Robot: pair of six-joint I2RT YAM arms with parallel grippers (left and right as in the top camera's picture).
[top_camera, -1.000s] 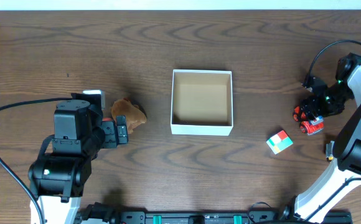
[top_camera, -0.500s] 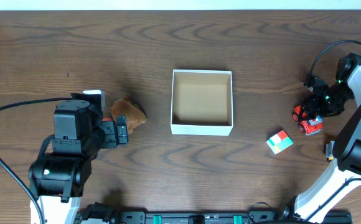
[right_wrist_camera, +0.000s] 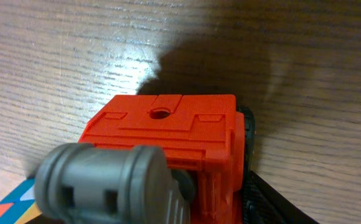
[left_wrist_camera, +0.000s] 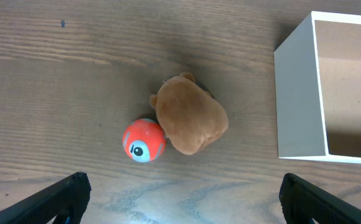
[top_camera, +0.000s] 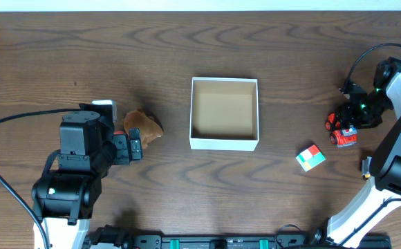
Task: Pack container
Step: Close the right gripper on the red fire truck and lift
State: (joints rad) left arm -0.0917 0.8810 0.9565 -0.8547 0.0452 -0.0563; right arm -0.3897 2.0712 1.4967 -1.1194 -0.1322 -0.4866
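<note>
Left gripper jaws wide apart, above brown plush toy touching orange ball with printed eye. White-walled square cardboard container sits mid-table, near the plush, well apart from right gripper. That one's down at red plastic toy vehicle, jaw state unclear; multicoloured cube nearby.

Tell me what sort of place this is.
Probably a robot-manipulation test bench: a left arm and right arm at a wood-grain table, an empty container, and toys: plush, red truck.
</note>
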